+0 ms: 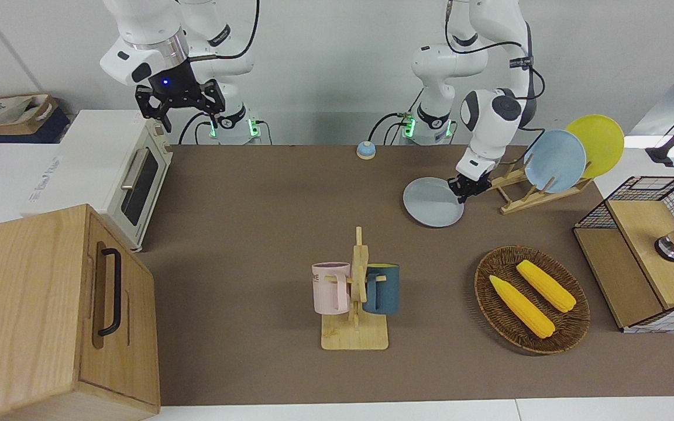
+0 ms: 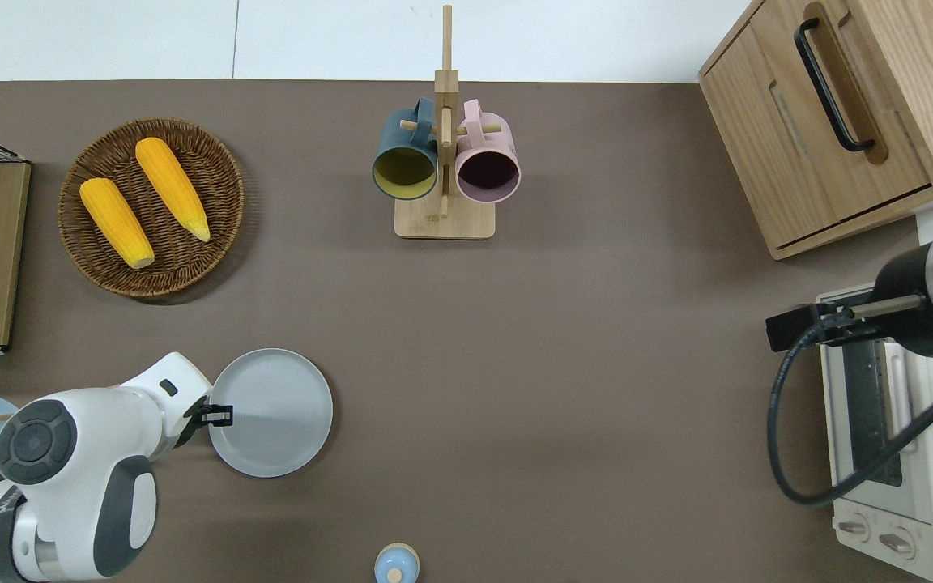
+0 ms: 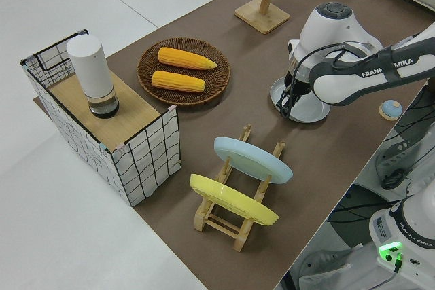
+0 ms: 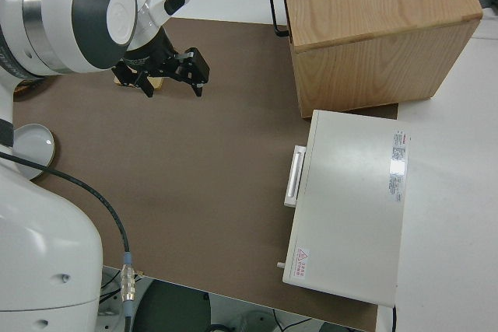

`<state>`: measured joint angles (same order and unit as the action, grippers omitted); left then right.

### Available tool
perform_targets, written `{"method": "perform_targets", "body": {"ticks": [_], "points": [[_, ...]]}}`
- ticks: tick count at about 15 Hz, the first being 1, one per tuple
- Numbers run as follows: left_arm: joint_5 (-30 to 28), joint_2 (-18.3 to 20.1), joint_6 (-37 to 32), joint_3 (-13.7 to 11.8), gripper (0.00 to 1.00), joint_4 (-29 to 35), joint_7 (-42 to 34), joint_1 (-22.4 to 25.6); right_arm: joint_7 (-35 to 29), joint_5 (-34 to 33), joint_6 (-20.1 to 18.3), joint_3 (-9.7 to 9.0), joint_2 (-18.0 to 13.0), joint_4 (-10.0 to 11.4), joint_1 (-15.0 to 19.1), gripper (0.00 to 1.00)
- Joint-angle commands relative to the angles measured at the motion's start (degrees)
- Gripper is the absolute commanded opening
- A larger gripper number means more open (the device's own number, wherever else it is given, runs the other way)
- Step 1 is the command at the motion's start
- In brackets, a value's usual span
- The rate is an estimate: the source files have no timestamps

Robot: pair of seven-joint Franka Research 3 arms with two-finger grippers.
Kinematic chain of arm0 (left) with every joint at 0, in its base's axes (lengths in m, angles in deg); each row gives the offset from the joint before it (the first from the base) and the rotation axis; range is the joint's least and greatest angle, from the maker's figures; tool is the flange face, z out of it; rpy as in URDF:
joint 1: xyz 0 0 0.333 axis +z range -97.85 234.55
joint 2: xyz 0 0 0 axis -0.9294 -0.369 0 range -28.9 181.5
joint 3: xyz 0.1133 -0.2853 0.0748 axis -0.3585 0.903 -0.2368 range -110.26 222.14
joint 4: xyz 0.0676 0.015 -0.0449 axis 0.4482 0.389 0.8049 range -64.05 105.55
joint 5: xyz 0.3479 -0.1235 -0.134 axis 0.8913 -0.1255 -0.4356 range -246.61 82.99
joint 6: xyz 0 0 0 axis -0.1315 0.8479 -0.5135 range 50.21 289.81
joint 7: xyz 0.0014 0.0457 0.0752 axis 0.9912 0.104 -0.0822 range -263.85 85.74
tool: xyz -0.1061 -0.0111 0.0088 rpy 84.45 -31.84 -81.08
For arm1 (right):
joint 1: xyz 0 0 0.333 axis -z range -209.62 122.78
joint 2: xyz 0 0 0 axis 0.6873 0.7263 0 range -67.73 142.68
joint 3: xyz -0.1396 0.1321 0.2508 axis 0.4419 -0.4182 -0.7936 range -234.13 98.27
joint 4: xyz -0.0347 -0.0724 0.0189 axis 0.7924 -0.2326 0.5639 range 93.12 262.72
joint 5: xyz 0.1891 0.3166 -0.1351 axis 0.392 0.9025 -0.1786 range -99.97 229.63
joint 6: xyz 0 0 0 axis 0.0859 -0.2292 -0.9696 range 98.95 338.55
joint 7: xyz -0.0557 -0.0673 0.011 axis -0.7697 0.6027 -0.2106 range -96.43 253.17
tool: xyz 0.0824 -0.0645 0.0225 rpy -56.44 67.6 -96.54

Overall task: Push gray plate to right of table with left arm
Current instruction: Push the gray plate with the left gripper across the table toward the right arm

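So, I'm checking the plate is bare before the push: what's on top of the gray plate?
Nothing rests on the gray plate; its face is bare. The left tool sits at its rim toward the left arm's end. Whether it touches the rim can't be told.

three plates [image 1: 433,202], two mugs [image 1: 331,287], two corn cobs [image 1: 521,306], two arms [image 1: 492,117]

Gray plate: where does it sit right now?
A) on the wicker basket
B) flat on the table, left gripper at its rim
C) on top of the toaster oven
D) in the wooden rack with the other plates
B: the gray plate lies flat on the table, with the left gripper at its rim on the side toward the left arm's end.
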<state>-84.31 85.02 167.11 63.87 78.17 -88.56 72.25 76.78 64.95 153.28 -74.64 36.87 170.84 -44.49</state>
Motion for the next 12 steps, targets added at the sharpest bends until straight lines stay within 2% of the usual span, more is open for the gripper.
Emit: {"method": "perform_targets", "body": {"ticks": [1, 4, 6, 9, 12], "points": [[0.04, -0.89, 1.07, 3.13, 0.0, 0.58, 5.38, -0.74, -0.08, 0.59, -0.69, -0.85, -0.36, -0.22, 1.16, 0.983], [0.04, -0.98, 0.99, 6.03, 0.0, 0.49, 8.99, -0.65, 0.01, 0.59, -0.69, -0.76, -0.36, -0.22, 1.16, 0.983], [-0.05, -1.42, 0.99, 7.0, 0.0, 0.49, 10.4, -0.74, -0.08, 0.59, -0.69, -0.76, -0.36, -0.22, 1.16, 0.983], [-0.05, -1.42, 0.99, 11.04, 0.0, 0.23, 15.57, -0.83, 0.01, 0.59, -0.69, -0.85, -0.36, -0.22, 1.16, 0.983], [-0.05, -1.68, 0.9, 13.59, 0.0, -0.12, 18.83, -0.83, 0.01, 0.59, -0.69, -0.76, -0.36, -0.22, 1.16, 0.983]]}}
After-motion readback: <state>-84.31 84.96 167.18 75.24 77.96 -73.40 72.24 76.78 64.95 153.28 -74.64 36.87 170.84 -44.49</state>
